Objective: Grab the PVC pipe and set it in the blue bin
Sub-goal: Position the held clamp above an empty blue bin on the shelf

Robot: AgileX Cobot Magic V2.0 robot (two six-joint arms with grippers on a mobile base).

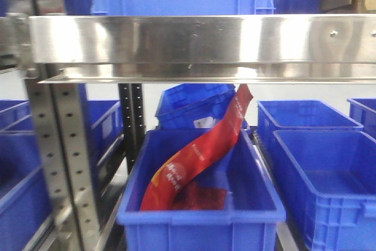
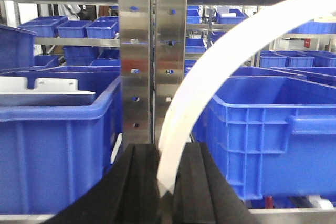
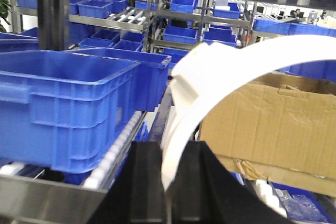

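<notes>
No pipe in left gripper (image 2: 167,184) or right gripper (image 3: 168,184); white part of each arcs up-right. Bin (image 1: 200,214) ahead; nearer arm unclear.

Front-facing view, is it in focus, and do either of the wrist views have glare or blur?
Exterior front-facing: soft throughout, with glare streaks on the steel shelf rail. Left wrist: blue bins crisp, but the gripper's own curved part is blown out white. Right wrist: the curved gripper part's edges smear.
</notes>
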